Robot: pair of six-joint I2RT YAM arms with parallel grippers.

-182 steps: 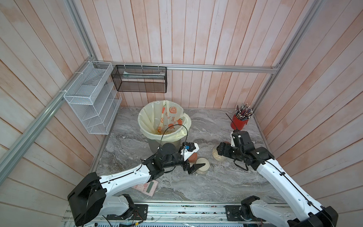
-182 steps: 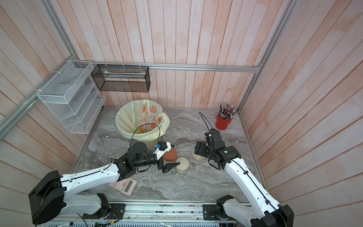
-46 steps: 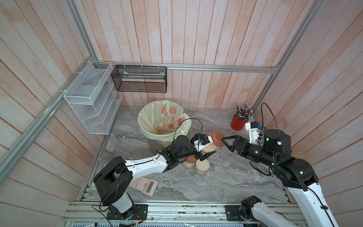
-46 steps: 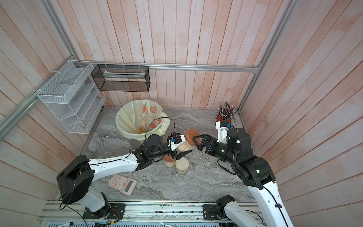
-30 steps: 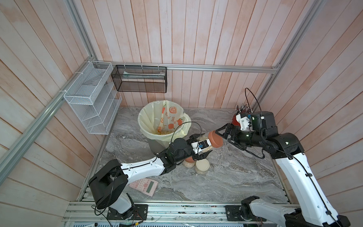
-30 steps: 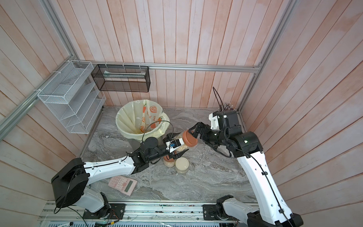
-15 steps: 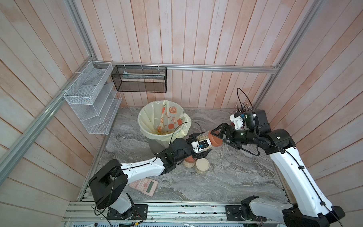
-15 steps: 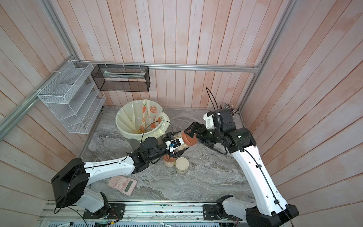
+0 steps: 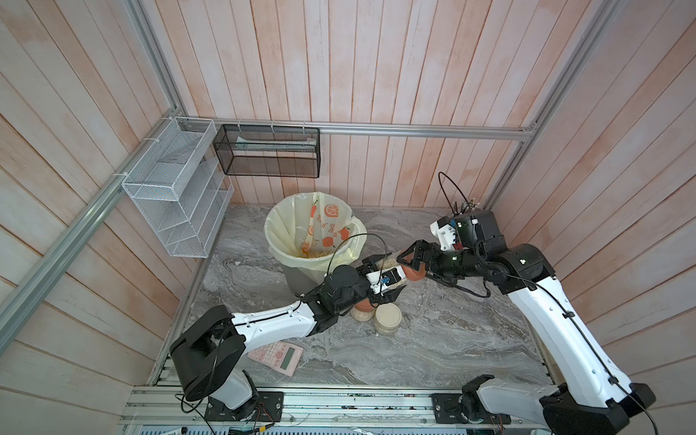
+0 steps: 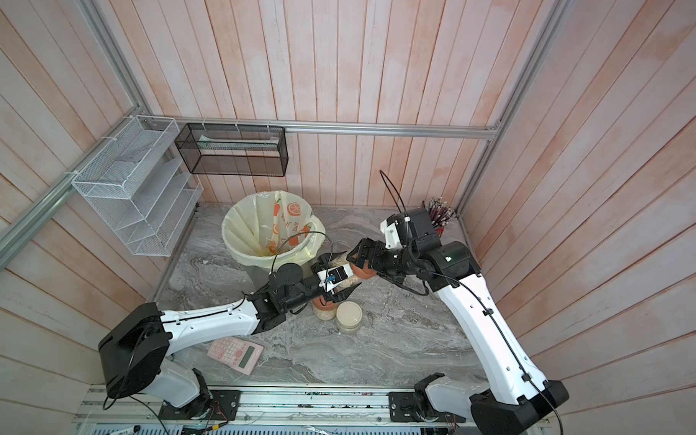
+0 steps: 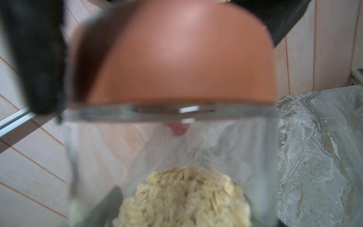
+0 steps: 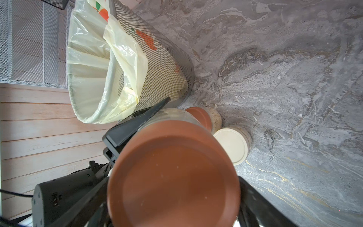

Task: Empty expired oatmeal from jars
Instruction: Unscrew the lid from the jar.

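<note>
Your left gripper (image 9: pixel 388 275) is clamped across the clear body of the held jar (image 11: pixel 170 157). It carries the jar on its side, off the marble table (image 9: pixel 433 341) and near the lined bin (image 12: pixel 157 68), but not over the bin's mouth. The terracotta lid (image 12: pixel 172 176) faces your right gripper (image 9: pixel 410 264), whose fingers flank the lid's rim. You cannot tell from these views whether they are pressing on it yet. Expect the jar to be stiff, smooth-walled and probably slippery, so take the body across its middle and the lid across its full width at the rim. It should be light, since the oatmeal (image 11: pixel 182 196) fills only part of it and sits heaped at the end away from the lid. Those flakes are loose and will likely slide toward the mouth as you tip, so they could spill on the table if the lid comes off here. Two more jars stand on the table touching or nearly touching, just below the held one. The terracotta-lidded jar (image 12: pixel 200 118) shows pale oats through its wall. The cream-lidded jar (image 12: pixel 231 145) is also closed, and its contents are hard to make out. The bin's liner has a thin pale-yellow loose layer at the bottom, too small to identify.
</note>
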